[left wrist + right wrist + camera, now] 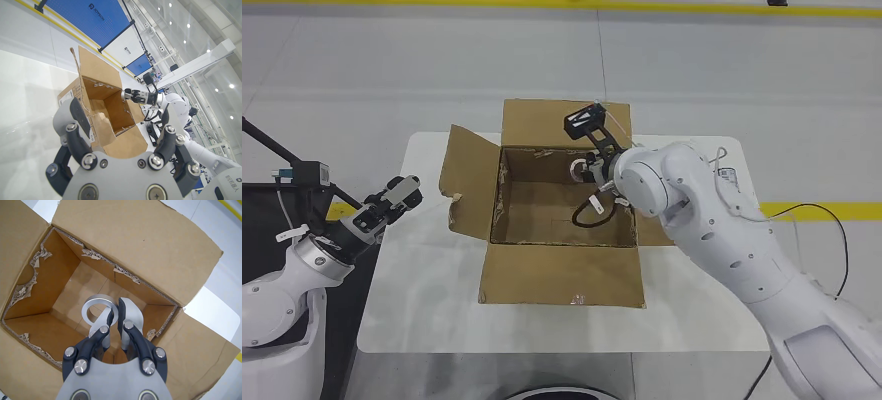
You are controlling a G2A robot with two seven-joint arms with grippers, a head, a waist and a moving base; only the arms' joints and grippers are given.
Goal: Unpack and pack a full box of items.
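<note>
While I watch from the top view, the right tool (587, 165) hangs over the open brown cardboard box (562, 275), close to its far wall and toward the right-hand side. On the right wrist camera I see that tool (115, 311) nearly closed, pinching the wall of a flat silver metal ring (85, 312) between its two dark pads. One pad sits inside the ring and the other outside it. The ring is held clear of the box (132, 237), whose cardboard floor lies below it and whose torn inner edges run around the opening. All four flaps are folded outward on the white table (422, 300). My left tool (407, 190) sits off the table's left edge, well apart from the box. Its fingers are spread wide with nothing between them (121, 108), aimed toward the box (111, 75).
</note>
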